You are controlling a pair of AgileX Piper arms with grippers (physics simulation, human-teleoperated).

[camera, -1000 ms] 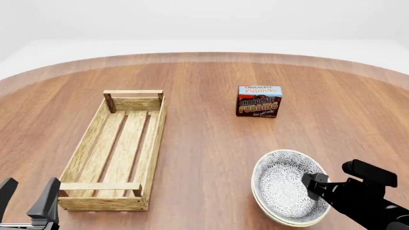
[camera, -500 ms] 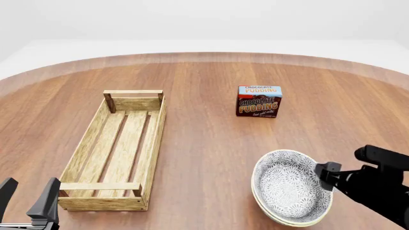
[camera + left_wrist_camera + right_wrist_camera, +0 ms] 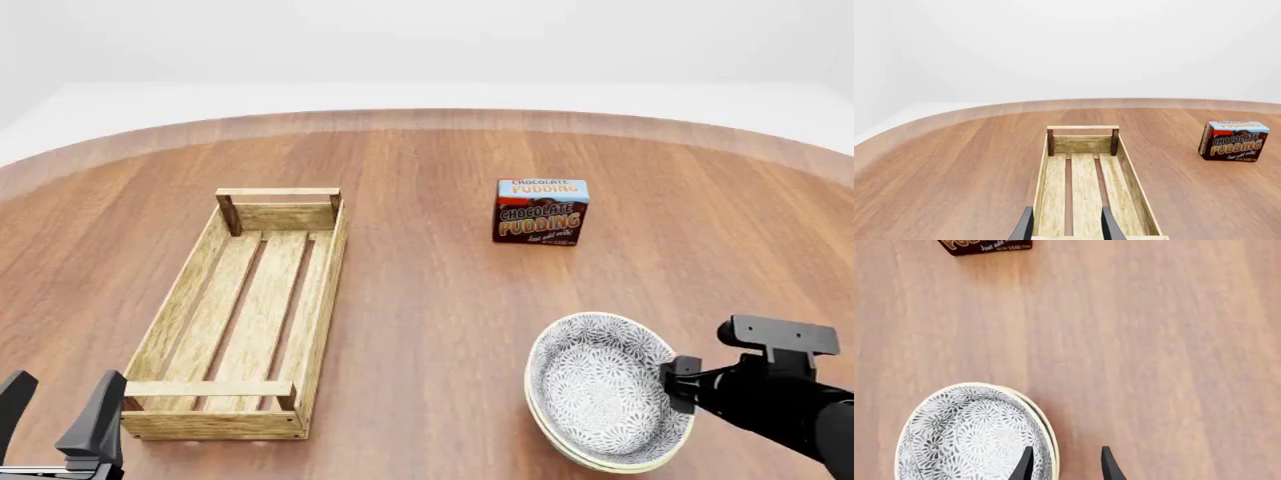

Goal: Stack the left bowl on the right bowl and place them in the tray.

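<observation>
Your left gripper [image 3: 60, 415] hangs open just before the near end of the tray [image 3: 183, 316], holding nothing. Mid-table stands the pudding box [image 3: 542, 211]. At near right the bowls [image 3: 605, 392] sit nested on the table, your right gripper [image 3: 1065, 465] open astride their right rim

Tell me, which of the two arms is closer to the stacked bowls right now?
The right. Its gripper has open fingers straddling the rim of the stacked bowls on their right side. The left gripper sits across the table, at the near end of the tray.
</observation>
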